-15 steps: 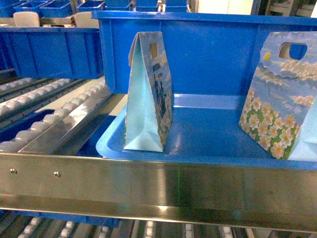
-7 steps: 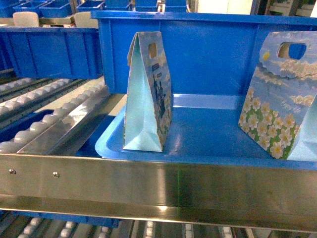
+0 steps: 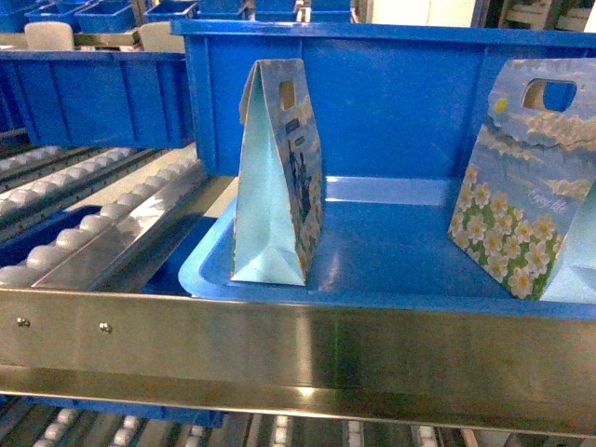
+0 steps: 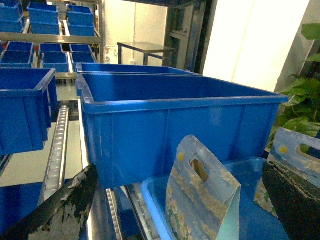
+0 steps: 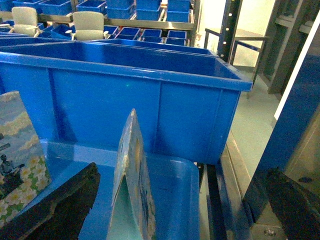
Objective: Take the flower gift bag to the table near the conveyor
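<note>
- Two paper gift bags stand upright in the head view, both inside a shallow blue plastic tray: a narrow bag seen edge-on, with pale blue side fold and a dark printed picture, on the left, and a flower gift bag with white daisies and a cut-out handle on the right, cut by the picture's edge. They are well apart.
- Behind the tray stands a deep blue plastic bin. In front runs a shiny steel rail. At the left, the conveyor of small white rollers in steel rails slopes away. No gripper shows in this view.
- In the left wrist view, the narrow bag is in the lower middle, and the flower bag is at the right edge, partly hidden. The left gripper has two dark, worn fingers at the bottom corners, spread wide apart and holding nothing. The deep bin fills the middle.
- In the right wrist view, the flower bag is seen edge-on in the middle, standing in the tray. The other bag is at the left edge. The right gripper also has its dark fingers spread wide and empty, one on each side of the flower bag, not touching it.
</note>
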`<state>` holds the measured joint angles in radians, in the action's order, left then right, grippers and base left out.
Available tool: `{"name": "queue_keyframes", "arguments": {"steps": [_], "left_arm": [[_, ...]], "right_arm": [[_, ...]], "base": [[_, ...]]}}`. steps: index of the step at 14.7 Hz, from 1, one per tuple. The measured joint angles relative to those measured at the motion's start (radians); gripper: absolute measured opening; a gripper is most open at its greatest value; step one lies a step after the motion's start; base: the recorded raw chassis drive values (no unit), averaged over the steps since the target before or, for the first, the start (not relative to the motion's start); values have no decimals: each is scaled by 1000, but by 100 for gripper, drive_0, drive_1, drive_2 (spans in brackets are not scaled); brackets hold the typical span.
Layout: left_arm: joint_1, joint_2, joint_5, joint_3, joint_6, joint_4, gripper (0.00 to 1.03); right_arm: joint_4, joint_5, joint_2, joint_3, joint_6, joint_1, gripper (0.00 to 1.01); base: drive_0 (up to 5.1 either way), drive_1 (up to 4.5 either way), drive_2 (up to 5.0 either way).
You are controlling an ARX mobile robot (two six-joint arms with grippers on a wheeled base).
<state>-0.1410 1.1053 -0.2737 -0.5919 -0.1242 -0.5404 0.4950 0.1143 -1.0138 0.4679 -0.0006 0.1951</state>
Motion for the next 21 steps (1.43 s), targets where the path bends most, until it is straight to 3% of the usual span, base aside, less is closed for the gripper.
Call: {"name": "queue_keyframes", "arguments": {"steps": [3,10,14,15,16,18,21], "left_arm": [[0,0,0,0,0,-1,98],[0,0,0,0,0,-1,98],[0,0,0,0,0,-2,98],[0,0,0,0,0,-2,98],[0,0,0,0,0,-2,98],[0,0,0,0,0,-2,98],[0,0,0,0,0,-2,98]], "right_arm": [[-8,-9,-60,75,0,2,98],[-48,-26,-211,213,0,55,98],[-112,-61,-331,335,0,72,98],[-167,-81,-415,387,0,43,98],[-190,-111,-466,404,0,-36,98],[-212,-164,-485,409,1,-51,98],[-202,-164,-490,406,12,-51,98]], "base": [[0,0,0],[0,0,0],[0,0,0],[0,0,0],[0,0,0],[0,0,0],[0,0,0]]}}
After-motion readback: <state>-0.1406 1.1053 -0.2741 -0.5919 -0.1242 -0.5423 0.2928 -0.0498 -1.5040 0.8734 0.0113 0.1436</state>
